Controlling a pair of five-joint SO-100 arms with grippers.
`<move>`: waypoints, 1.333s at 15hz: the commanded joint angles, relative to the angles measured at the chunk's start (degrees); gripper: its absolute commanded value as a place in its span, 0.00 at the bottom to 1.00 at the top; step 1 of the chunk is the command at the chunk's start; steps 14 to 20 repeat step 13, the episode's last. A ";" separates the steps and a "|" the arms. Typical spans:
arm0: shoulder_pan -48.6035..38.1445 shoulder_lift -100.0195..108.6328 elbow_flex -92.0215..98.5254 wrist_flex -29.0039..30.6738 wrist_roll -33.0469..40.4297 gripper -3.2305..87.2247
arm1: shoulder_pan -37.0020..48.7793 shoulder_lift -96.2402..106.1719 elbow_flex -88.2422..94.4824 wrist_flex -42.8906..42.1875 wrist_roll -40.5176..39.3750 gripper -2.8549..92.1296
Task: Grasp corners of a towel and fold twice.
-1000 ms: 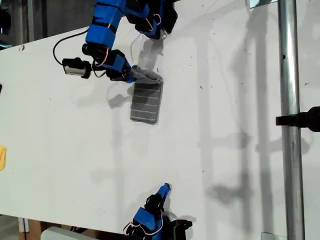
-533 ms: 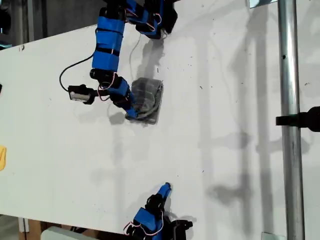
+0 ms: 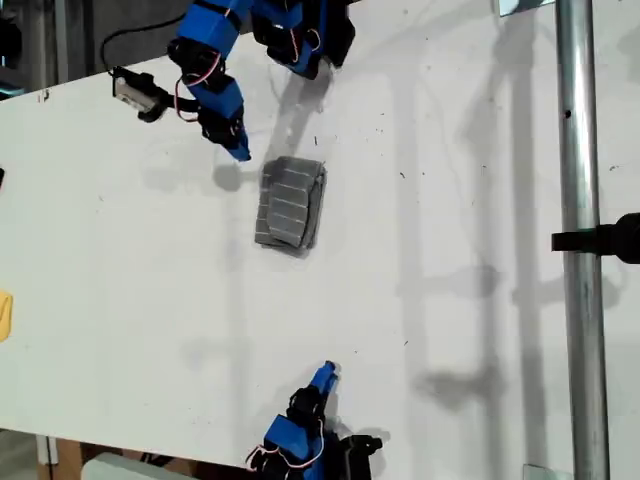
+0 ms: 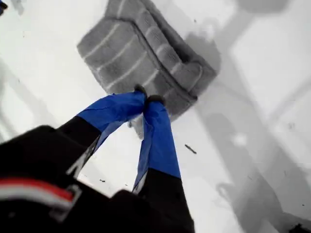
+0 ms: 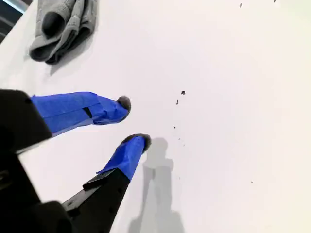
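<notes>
Exterior view: folded towel (image 3: 290, 205) lies lengthwise top-to-bottom; first end effector (image 3: 238, 150) clenched empty, second (image 3: 326, 374) released.

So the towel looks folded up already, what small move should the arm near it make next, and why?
Probably retract my first gripper clear of the towel. The towel lies as a compact folded bundle on the table, no jaw touches it, and my first gripper is shut on nothing just beside it. My second gripper sits open, well away from it.
</notes>
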 commanded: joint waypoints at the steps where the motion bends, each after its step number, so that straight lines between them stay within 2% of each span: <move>1: -2.11 0.35 0.26 0.26 14.77 0.15 | -2.20 25.66 21.18 0.44 6.15 0.03; 2: -2.02 0.35 0.26 0.26 30.59 0.15 | -2.55 37.00 27.33 4.39 8.53 0.03; 3: -1.76 0.35 0.35 -0.26 40.34 0.15 | -2.90 47.20 33.13 8.35 12.13 0.03; 4: -1.85 0.35 0.35 0.18 37.62 0.14 | -3.78 45.53 34.63 7.82 14.85 0.03; 5: -1.93 0.35 0.35 0.18 37.35 0.13 | -3.34 46.49 34.80 10.28 15.03 0.03; 9: -2.02 0.35 0.35 0.26 37.35 0.13 | 2.11 46.58 34.89 10.37 15.73 0.06; 20: -2.02 0.35 0.35 0.26 37.35 0.13 | 2.02 46.58 34.89 10.37 15.73 0.06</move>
